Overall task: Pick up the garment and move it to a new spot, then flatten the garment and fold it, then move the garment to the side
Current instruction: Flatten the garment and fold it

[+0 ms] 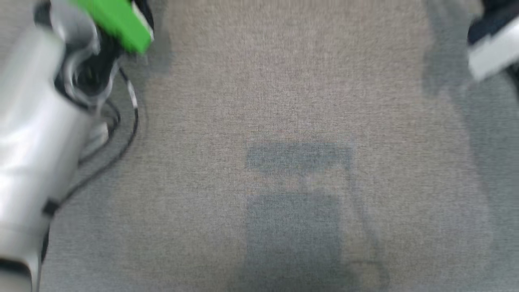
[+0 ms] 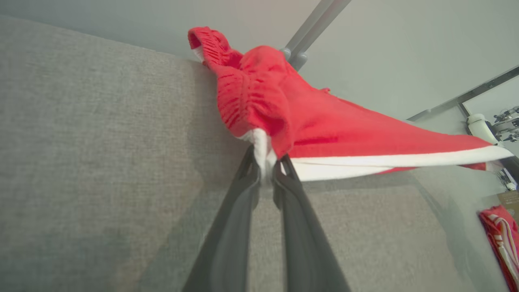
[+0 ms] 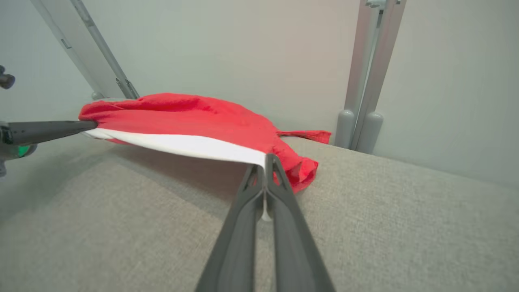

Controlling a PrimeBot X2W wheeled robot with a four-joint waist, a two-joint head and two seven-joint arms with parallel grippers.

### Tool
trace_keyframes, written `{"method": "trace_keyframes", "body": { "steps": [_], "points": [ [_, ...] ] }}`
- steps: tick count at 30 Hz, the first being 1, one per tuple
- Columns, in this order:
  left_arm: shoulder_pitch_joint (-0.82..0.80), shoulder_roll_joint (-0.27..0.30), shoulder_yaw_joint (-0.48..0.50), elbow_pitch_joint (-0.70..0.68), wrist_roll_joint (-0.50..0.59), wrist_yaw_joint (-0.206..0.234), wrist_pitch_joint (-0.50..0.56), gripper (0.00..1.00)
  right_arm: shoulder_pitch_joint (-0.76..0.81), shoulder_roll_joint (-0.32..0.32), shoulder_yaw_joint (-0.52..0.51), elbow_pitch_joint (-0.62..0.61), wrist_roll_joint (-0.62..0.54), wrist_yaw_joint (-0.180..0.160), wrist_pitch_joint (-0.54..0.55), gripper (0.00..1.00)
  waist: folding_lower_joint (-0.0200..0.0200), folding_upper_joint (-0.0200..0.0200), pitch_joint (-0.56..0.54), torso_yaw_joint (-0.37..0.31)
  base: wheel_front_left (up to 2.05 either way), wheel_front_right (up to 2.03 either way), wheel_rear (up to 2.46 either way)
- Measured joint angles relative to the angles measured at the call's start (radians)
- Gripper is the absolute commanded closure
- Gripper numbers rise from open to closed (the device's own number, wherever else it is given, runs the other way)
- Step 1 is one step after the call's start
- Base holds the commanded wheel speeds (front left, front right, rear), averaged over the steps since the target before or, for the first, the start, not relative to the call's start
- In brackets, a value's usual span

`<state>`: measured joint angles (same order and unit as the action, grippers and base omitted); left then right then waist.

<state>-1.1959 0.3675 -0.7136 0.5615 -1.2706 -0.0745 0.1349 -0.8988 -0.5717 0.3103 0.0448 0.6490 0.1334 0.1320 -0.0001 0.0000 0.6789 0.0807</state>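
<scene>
One red garment [image 3: 182,117]. Two grippers: left gripper [image 2: 266,164], right gripper [image 3: 265,162]. One striped red cloth [image 2: 500,239], lower right of frame.

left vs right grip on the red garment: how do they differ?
Left gripper pinches a bunched corner of the garment, jaws slightly apart; right gripper pinches a flat stretch of white hem, jaws fully together. Shared: both are shut on it, stretching it between them.
</scene>
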Motion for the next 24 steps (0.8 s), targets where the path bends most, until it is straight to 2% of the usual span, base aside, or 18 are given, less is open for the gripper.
{"method": "trace_keyframes", "body": {
  "steps": [3, 8, 11, 13, 14, 19, 24],
  "points": [
    [0.174, 0.049, -0.005, -0.13, -0.007, 0.057, -0.035, 1.0, 0.223, 0.002, -0.058, -0.132, -0.02, 0.0, 0.03, 1.0, 0.0, 0.0, -0.072, 0.0, 0.0, 0.0, 0.0],
    [0.473, 0.107, 0.004, -0.358, -0.051, 0.151, -0.122, 1.0, 0.58, 0.053, -0.126, -0.315, -0.092, 0.0, 0.061, 1.0, 0.0, 0.0, -0.19, 0.0, 0.0, 0.0, 0.0],
    [0.654, 0.132, 0.002, -0.49, -0.067, 0.201, -0.187, 1.0, 0.751, 0.078, -0.149, -0.399, -0.135, -0.001, 0.059, 1.0, -0.0001, 0.0, -0.255, -0.003, 0.0, 0.0, 0.0],
    [0.772, 0.156, -0.004, -0.566, -0.074, 0.231, -0.235, 1.0, 0.846, 0.113, -0.166, -0.429, -0.126, -0.001, 0.052, 1.0, -0.0001, 0.0, -0.295, -0.006, 0.0, 0.0, 0.0],
    [0.826, 0.17, -0.009, -0.6, -0.071, 0.248, -0.259, 1.0, 0.892, 0.111, -0.165, -0.442, -0.129, -0.001, 0.052, 1.0, -0.0001, 0.0, -0.314, -0.008, 0.0, 0.0, 0.0],
    [1.061, 0.173, -0.05, -0.729, -0.07, 0.304, -0.341, 1.0, 1.13, 0.139, -0.236, -0.48, -0.119, 0.0, 0.034, 1.0, -0.0001, 0.0, -0.391, -0.015, 0.0, 0.0, 0.0],
    [1.2, 0.158, -0.063, -0.833, -0.086, 0.317, -0.371, 1.0, 1.321, 0.155, -0.309, -0.568, -0.088, -0.001, 0.026, 1.0, -0.0001, 0.0, -0.428, -0.002, 0.0, 0.0, 0.0]
  ]
}}
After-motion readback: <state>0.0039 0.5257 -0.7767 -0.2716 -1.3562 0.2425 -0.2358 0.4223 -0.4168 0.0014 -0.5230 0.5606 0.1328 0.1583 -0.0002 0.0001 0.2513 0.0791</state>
